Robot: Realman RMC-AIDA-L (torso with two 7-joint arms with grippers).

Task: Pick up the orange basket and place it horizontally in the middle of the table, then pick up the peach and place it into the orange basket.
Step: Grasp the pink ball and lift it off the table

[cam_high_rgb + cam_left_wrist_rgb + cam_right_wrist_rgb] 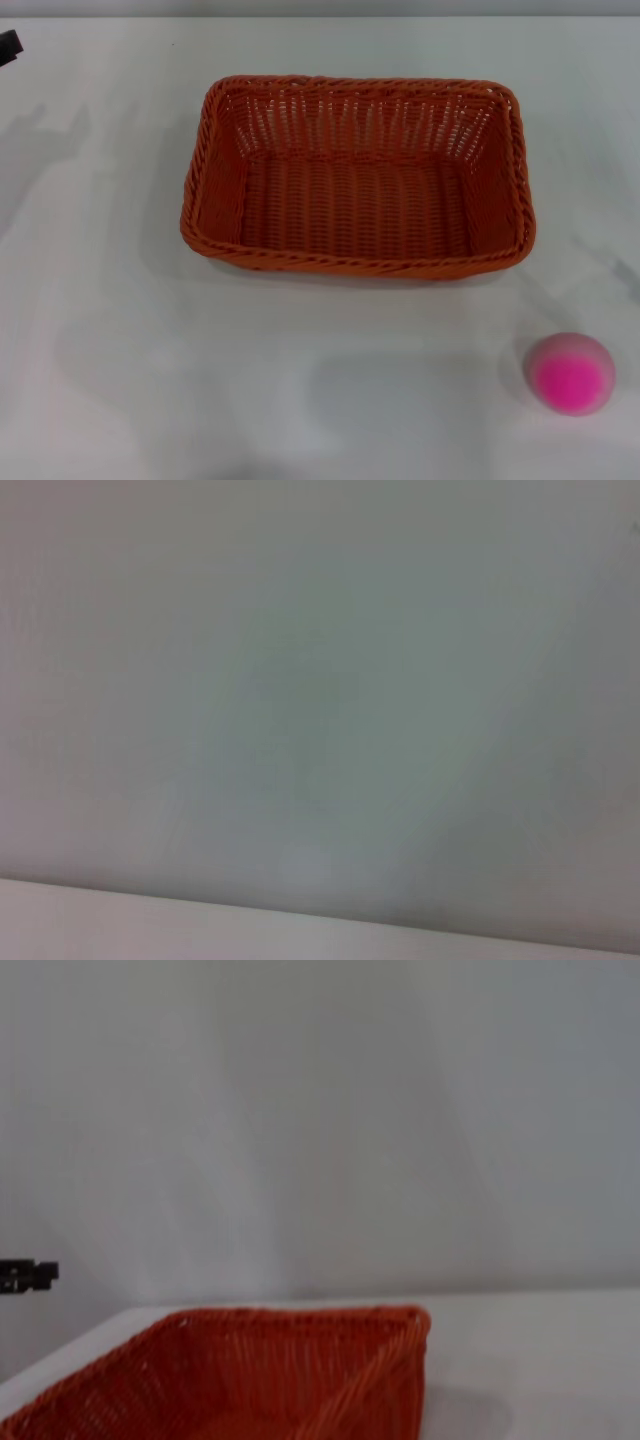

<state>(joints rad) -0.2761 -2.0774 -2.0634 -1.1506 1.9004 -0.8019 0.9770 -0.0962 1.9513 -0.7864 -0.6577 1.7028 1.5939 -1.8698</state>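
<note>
The orange basket (355,262) lies in the middle of the white table (150,350) with its long side running left to right, and it holds nothing. One of its corners fills the low part of the right wrist view (300,1360). The peach (570,373), pale pink with a magenta patch, rests on the table at the front right, well apart from the basket. A small dark piece of my left gripper (8,45) shows at the far left edge, away from both things. It also shows small in the right wrist view (25,1276). My right gripper is out of view.
The left wrist view shows only a plain pale surface with a light edge (300,930). A grey wall (320,1110) stands behind the table.
</note>
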